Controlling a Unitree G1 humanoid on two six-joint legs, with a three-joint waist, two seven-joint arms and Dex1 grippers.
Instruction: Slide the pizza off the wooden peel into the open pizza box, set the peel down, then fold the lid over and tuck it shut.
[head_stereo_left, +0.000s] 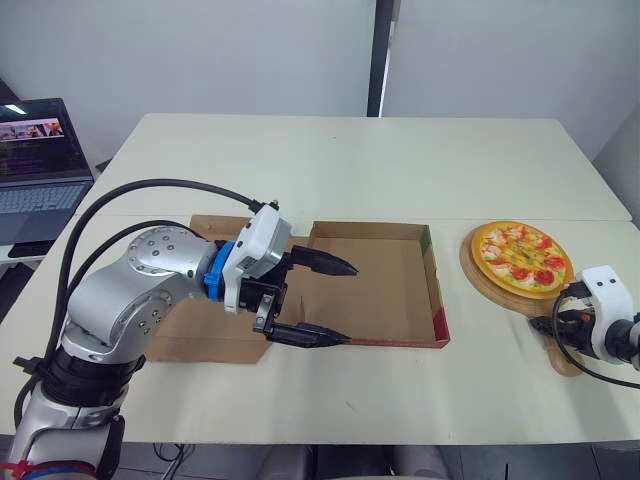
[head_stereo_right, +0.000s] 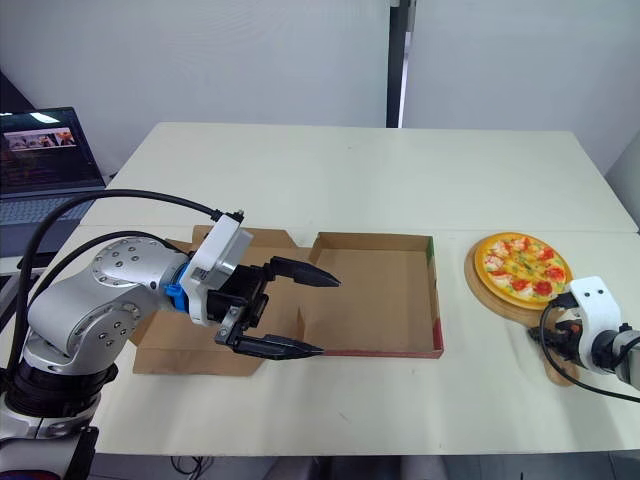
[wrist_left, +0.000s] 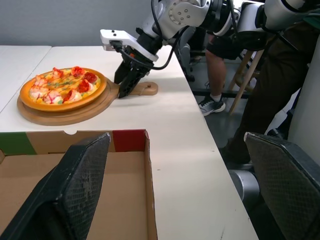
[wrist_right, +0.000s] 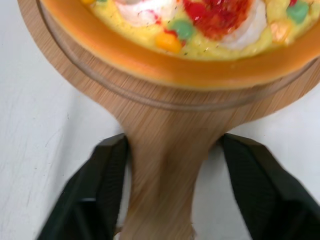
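**Pizza on the peel, box lying open**

A laptop (head_stereo_left: 40, 160) stood with its screen lit off the far-left corner of the table (head_stereo_left: 350, 160). In the left wrist view a person (wrist_left: 272, 85) in dark trousers stood just past the table's right edge. Nothing lay on the bare tabletop between the box (head_stereo_left: 385, 290) and the peel (head_stereo_left: 500, 295).

The box sat in the near middle of the table, brown cardboard with a bare floor and a red and green stripe on its right wall. Its lid (head_stereo_left: 200, 347) lay flat to the left. The pizza (head_stereo_left: 521, 256), orange-crusted with red, white and green toppings, rested whole on the round peel, which lay flat on the table right of the box and apart from it.

The left gripper (head_stereo_left: 350, 304) hung over the box's near-left corner, its jaws spread wide and holding nothing. The right gripper (wrist_right: 172, 150) sat at the peel's handle, near the table's right edge; whether it had clamped the handle could not be told.

The left arm covered much of the lid. The right gripper hid part of the handle, which was blurred in the right wrist view.
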